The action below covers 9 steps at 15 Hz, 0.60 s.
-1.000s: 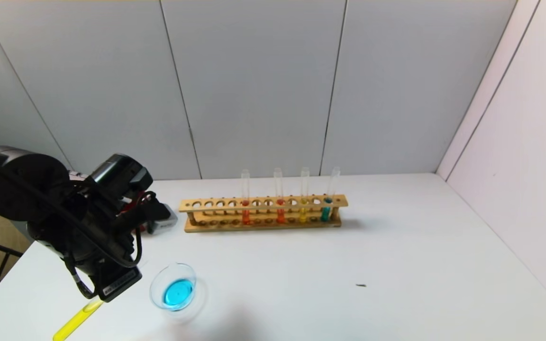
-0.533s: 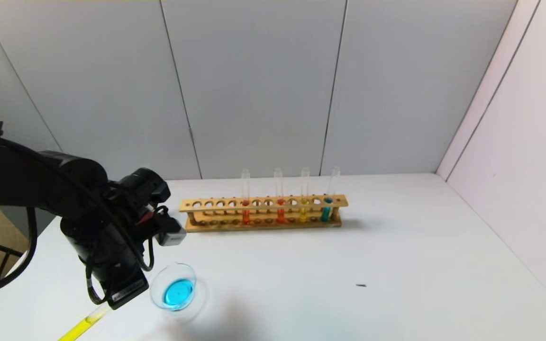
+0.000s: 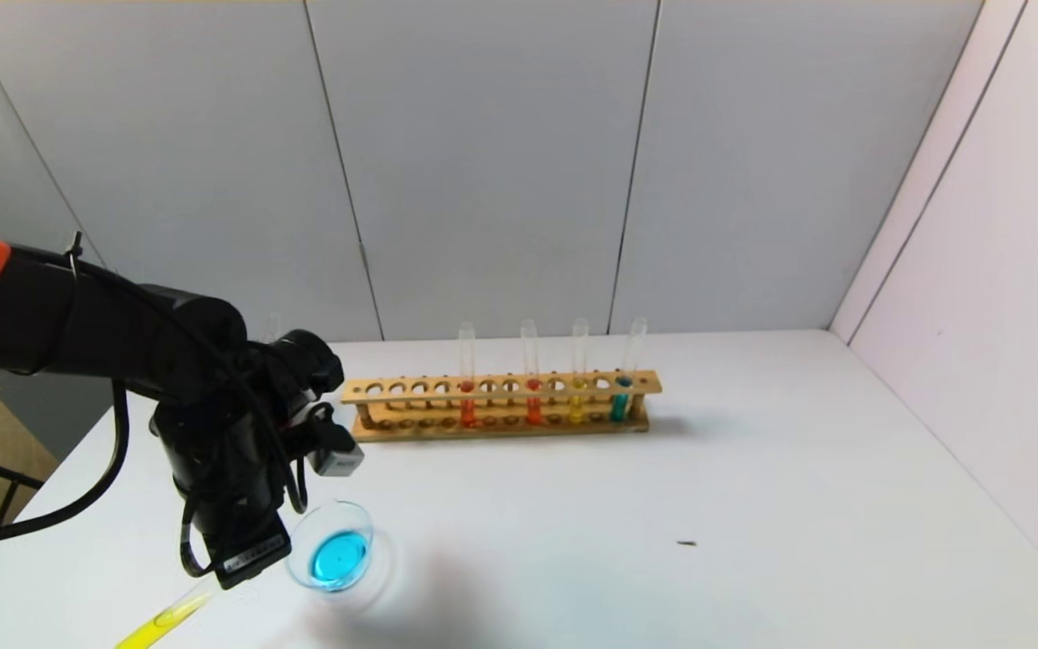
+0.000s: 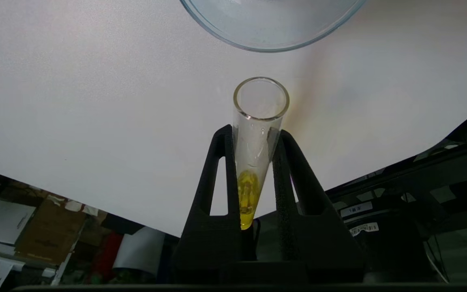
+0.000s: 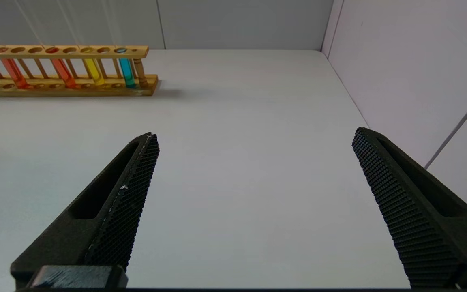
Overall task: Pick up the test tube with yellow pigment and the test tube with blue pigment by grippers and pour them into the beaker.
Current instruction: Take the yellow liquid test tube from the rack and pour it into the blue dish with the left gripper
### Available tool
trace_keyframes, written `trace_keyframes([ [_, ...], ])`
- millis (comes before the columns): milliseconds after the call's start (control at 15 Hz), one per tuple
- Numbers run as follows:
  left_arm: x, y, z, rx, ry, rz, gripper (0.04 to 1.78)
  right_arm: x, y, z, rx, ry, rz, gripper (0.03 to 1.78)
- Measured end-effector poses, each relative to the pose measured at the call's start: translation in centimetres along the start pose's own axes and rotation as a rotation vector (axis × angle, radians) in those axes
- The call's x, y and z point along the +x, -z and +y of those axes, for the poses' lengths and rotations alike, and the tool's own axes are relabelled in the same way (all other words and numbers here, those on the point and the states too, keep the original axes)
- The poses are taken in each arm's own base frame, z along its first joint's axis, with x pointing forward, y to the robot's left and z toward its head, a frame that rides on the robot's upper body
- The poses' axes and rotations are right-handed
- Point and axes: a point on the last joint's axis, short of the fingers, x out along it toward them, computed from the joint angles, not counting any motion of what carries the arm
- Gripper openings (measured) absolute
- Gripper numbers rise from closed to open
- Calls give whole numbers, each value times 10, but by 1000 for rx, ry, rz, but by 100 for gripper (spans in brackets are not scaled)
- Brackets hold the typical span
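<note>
My left gripper (image 3: 241,561) is shut on the test tube with yellow pigment (image 3: 157,624), just left of the beaker (image 3: 331,546). The tube slants, its yellow-filled bottom end toward the table's front edge. In the left wrist view the gripper (image 4: 254,129) clamps the tube (image 4: 253,162) below its open mouth, which points at the beaker's rim (image 4: 272,48). The beaker holds blue liquid. A test tube with blue pigment (image 3: 619,403) stands in the wooden rack (image 3: 501,386). My right gripper (image 5: 253,136) is open over bare table, out of the head view.
The rack (image 5: 63,52) at the back of the white table also holds two orange-red tubes (image 3: 468,407) and another yellow tube (image 3: 576,406). A small dark speck (image 3: 686,543) lies right of centre. Walls close the back and right sides.
My left arm has lowered and turned the yellow tube a little, keeping it beside the beaker. The beaker and the rack have not moved.
</note>
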Motion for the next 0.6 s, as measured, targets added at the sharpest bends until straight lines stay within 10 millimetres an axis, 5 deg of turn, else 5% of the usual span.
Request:
trace_keyframes([
  [600,-4,-15,5,33,17,103,30,0,0,0,0,0,0,174],
])
